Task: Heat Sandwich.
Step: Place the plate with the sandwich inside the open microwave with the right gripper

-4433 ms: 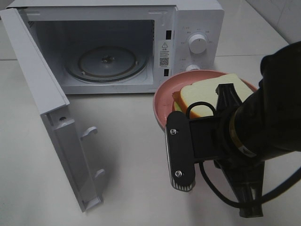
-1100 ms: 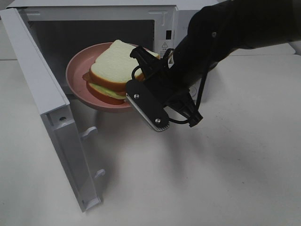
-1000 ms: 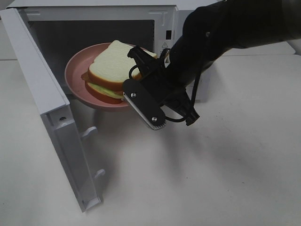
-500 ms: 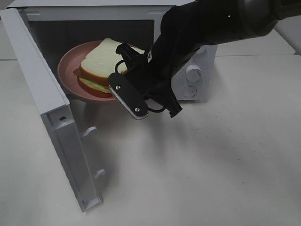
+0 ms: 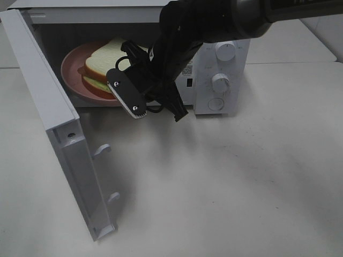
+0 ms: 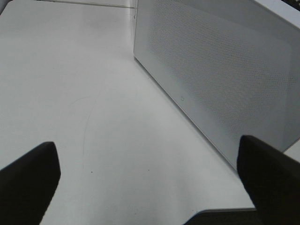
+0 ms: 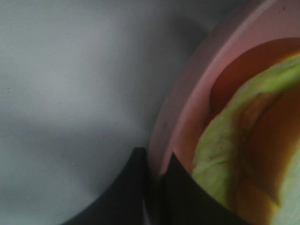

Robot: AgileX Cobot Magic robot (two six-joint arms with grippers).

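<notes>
1. White microwave (image 5: 214, 32) sits at 12 o'clock on the pale surface (image 5: 241, 187). Its door (image 5: 59, 123) is swung open toward 8 o'clock.
2. The sandwich (image 5: 104, 56) lies on a round pink plate (image 5: 68, 72) in the oven mouth, about 10 o'clock in the high view. It has pale bread on top, an orange-brown edge and green filling showing at the side.
3. The right claw (image 7: 157, 176) is narrow and pinched on the pink plate's rim, one finger on each side, gripping at the plate's 3 o'clock edge. In the high view the wrist camera block covers the tips.
4. Can't tell whether the pink plate rests on the oven floor or hangs just above it.
5. The left claw (image 6: 145, 154) is wide, with nothing between its fingers. It is over bare surface, near a white dotted panel (image 6: 220, 70).
6. Writing: the control panel at 1 o'clock carries an upper knob (image 5: 226, 51), a lower knob (image 5: 220, 83) and a round button (image 5: 216, 104). Marks around the knobs are too small to read.
7. A small sticker (image 5: 187, 69) sits on the frame at 9 o'clock from the lower knob. Its print is unreadable.
</notes>
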